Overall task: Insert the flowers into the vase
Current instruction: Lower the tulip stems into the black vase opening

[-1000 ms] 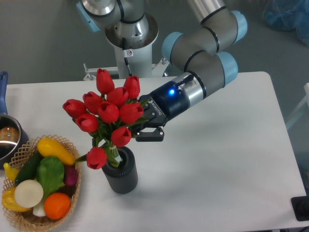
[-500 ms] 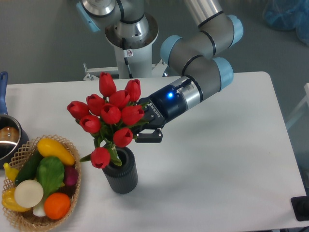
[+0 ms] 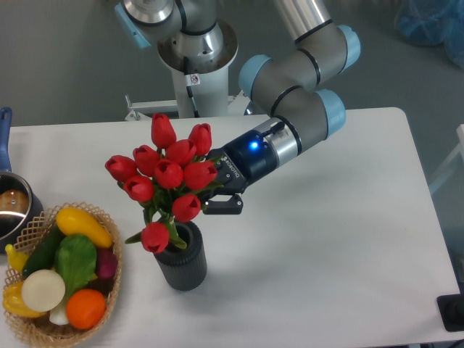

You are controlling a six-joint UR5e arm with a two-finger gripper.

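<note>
Flowers (image 3: 168, 176) left of gripper (image 3: 214, 194) (touching), stems in vase (image 3: 181, 262)

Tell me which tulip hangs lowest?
The tulip drooping left of the vase rim. The other flowers bunch higher, beside the gripper.

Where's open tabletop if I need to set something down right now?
The right half of the white table, right of the vase and below the gripper, is bare. The left edge is crowded: vegetable basket and pot.
</note>
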